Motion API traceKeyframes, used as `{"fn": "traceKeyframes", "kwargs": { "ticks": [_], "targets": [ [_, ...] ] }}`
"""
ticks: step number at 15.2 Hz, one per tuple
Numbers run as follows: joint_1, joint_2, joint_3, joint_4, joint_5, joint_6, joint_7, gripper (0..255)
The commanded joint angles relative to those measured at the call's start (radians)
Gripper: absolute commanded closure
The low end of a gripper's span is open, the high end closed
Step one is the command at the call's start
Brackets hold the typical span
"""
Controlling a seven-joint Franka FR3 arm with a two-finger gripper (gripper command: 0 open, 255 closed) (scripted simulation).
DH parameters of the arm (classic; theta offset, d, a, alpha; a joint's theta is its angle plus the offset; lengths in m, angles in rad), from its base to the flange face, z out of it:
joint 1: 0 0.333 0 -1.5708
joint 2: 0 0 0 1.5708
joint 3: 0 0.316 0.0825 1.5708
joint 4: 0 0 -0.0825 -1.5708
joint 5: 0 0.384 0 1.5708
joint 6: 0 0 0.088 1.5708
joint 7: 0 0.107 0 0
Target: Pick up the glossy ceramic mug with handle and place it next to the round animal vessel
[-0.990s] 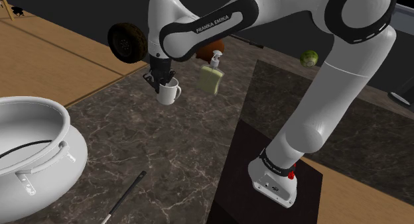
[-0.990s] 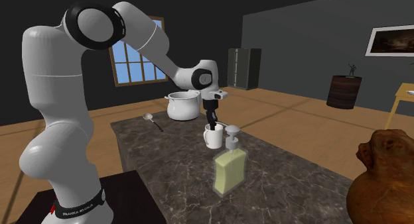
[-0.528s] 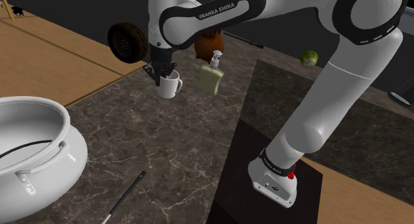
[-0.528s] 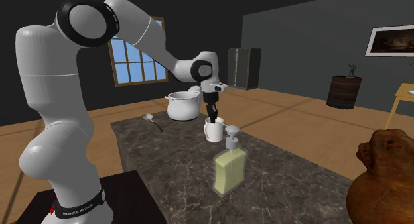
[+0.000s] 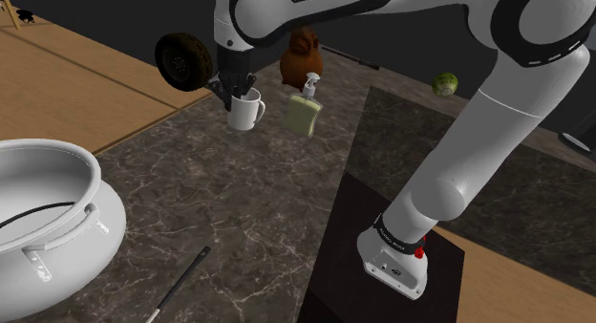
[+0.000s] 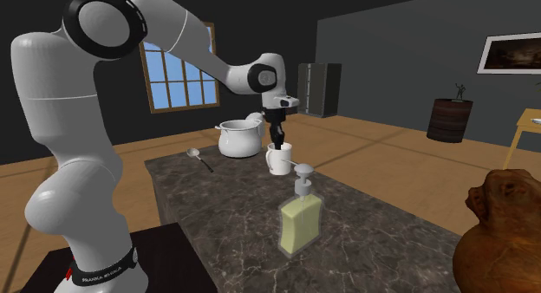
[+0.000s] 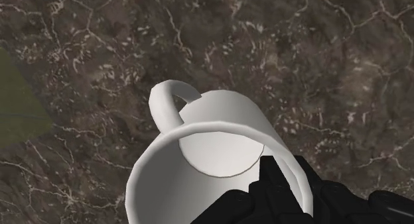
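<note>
The black gripper (image 5: 235,90) is grasping the white mug (image 5: 245,111) by its rim: in the wrist view one finger (image 7: 269,179) is sitting inside the mug (image 7: 212,156) and the other is pressing on the outside wall, so the jaws are clenched on the mug's wall. The mug is hanging upright under the gripper, lifted off the dark marble counter (image 5: 239,206), and its handle is pointing away from the fingers.

In the shoulder view the mug is hanging just to the left of a yellowish soap bottle (image 5: 306,109). The brown round animal vessel (image 5: 301,55) is standing farther away, behind that bottle.

In the second exterior view the mug (image 6: 278,159) is hanging under the gripper (image 6: 277,137), beyond the soap bottle (image 6: 300,215). The brown vessel (image 6: 498,239) is sitting at the near right, well apart from the mug. A white pot (image 6: 238,137) is standing at the far end of the counter, and a spoon (image 6: 201,159) is lying near it.
</note>
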Motion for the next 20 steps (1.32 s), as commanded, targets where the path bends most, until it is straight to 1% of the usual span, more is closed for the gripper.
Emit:
{"fn": "traceKeyframes", "kwargs": {
  "ticks": [1,20],
  "targets": [
    [-0.001,-0.009,-0.001,0.017,0.005,-0.025,-0.006,255],
    [-0.002,-0.046,-0.002,0.232,0.027,-0.273,-0.037,255]
  ]
}}
